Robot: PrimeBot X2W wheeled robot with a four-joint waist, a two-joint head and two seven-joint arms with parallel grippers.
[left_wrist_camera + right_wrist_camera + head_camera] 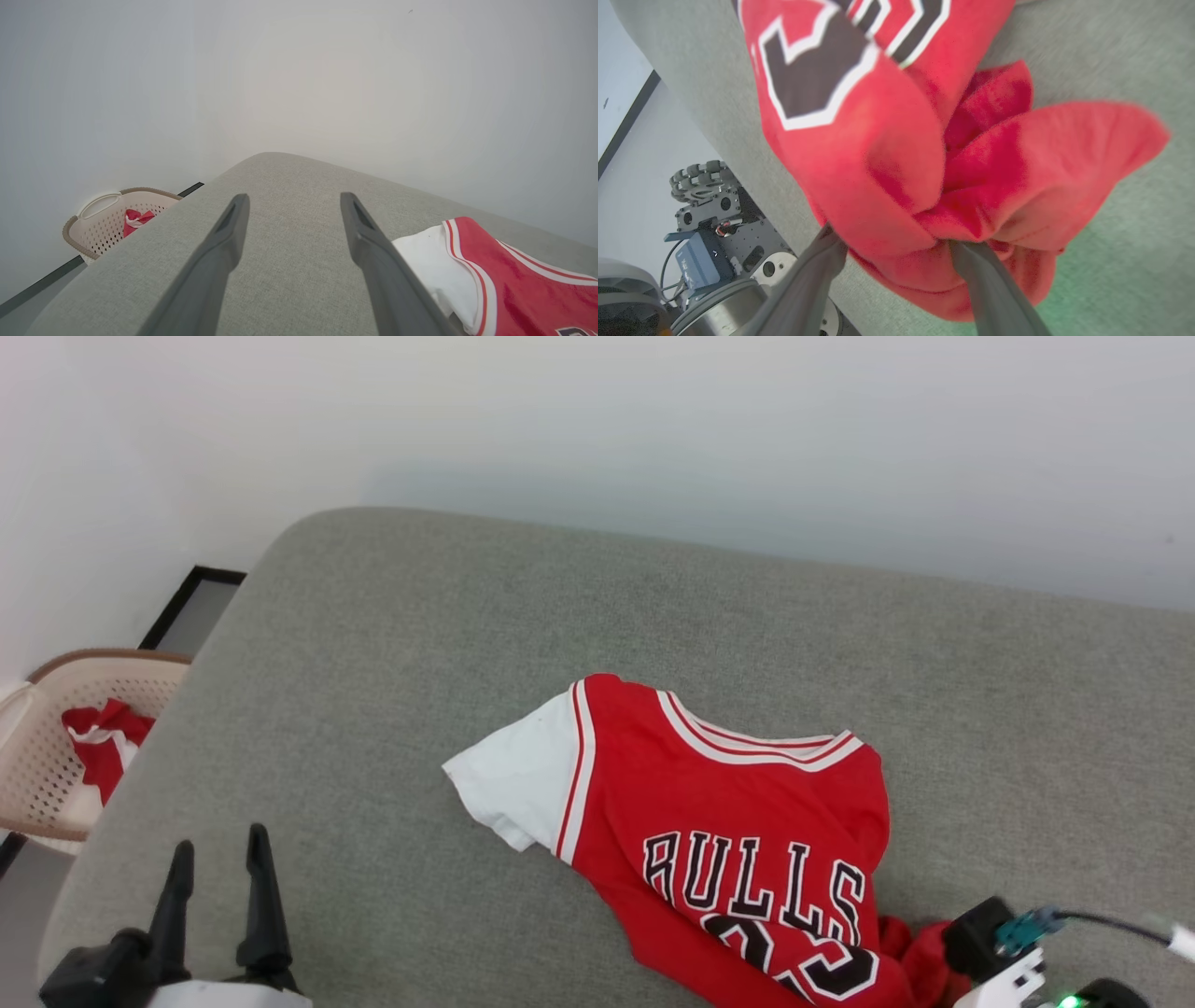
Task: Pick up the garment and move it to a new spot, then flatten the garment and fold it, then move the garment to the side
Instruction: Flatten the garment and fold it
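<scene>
Right gripper (896,240), jaws wide, amid the bunched red garment (859,140).

Your left gripper (219,842): two long fingers (219,261), dark grey, matte, tapering to tip; black mount (89,978), white shell (229,995) behind. Your right wrist (1006,982), white: black block (976,933), teal connector (1027,926), thin black cable (1106,919), green lamp (1069,1001). Base: roller wheel (698,173), black holed plate (754,240), blue box (698,263) with dark wire, grey metal drum (719,303).

Grey fabric surface (392,644) stretching out below white wall (653,420) | beige perforated basket (37,775) standing beside its left edge | small red-and-white cloth (103,742) lying crumpled inside | black strip (191,602) running along wall foot
</scene>
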